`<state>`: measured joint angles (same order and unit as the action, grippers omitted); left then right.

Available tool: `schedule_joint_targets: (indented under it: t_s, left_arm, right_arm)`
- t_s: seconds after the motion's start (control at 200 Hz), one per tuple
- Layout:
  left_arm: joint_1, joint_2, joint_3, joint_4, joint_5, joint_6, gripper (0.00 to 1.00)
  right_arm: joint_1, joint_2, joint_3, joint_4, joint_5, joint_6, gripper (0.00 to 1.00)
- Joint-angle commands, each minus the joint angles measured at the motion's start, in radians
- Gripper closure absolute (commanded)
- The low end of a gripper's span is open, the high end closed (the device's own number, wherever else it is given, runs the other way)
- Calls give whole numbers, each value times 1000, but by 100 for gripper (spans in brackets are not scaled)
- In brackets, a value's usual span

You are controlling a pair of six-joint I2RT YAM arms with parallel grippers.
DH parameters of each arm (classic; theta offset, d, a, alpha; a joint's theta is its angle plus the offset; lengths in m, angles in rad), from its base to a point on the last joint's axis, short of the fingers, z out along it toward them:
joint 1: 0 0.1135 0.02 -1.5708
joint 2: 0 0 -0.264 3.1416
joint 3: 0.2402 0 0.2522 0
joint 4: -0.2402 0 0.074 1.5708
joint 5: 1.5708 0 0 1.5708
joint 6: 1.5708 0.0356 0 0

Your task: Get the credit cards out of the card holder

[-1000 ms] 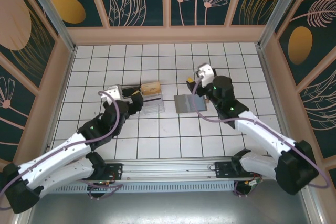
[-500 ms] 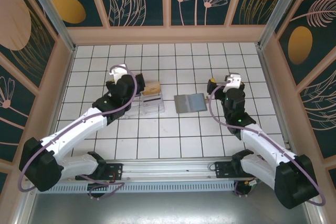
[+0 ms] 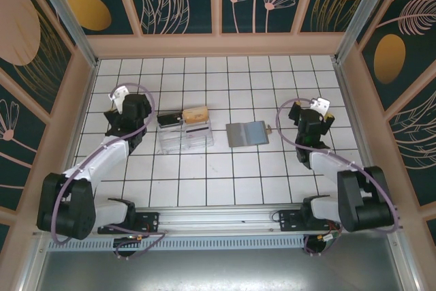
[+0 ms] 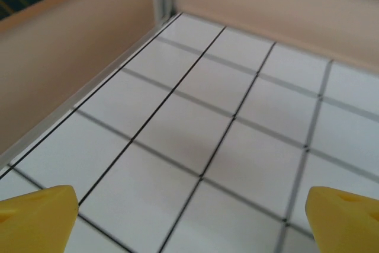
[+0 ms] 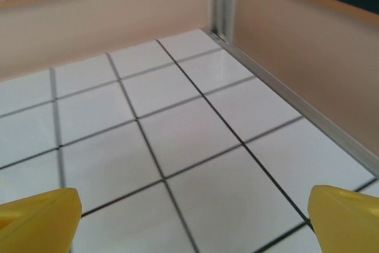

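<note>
A clear plastic tray lies on the white tiles left of centre. The open grey-blue card (image 3: 246, 133) holder lies flat on the tiles to its right. My left gripper (image 3: 125, 108) is off to the left of the tray. In the left wrist view it (image 4: 189, 223) is open, its yellow fingertips (image 4: 41, 214) wide apart over bare tile. My right gripper (image 3: 315, 115) is to the right of the card holder. It (image 5: 192, 220) is open too, with nothing between its fingertips (image 5: 346, 217).
A tan block (image 3: 194, 114) and a small dark piece (image 3: 169, 119) sit at the tray's far edge. The left wall (image 4: 65, 63) is close to the left gripper, and the right wall (image 5: 308, 57) close to the right one.
Both arms have drawn back sideways: the left one from the tray towards the left wall, the right one from the grey-blue card holder towards the right wall. The card holder stays flat on the tiles.
</note>
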<state>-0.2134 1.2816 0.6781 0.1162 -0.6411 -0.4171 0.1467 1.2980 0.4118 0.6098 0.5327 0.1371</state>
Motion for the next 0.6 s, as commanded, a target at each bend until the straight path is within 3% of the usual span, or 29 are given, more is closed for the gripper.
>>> schedule_joint_targets:
  t_s: [0.0, 0.225, 0.38, 0.44, 0.595]
  left_arm:
    - [72, 40, -66, 181, -26, 59, 1]
    - [172, 223, -101, 382, -83, 78, 1]
    - [193, 243, -162, 598, 39, 133, 1]
    - [195, 256, -183, 691, 72, 172, 1]
    - [195, 263, -178, 692, 139, 204, 1]
  right_arm:
    - [-58, 88, 25, 75, 35, 26, 1]
    - [-95, 241, 72, 156, 9, -29, 1]
    - [-150, 206, 23, 224, -145, 1, 1]
    - [-166, 198, -47, 362, -195, 3, 1]
    - [-152, 170, -132, 489, -215, -24, 1]
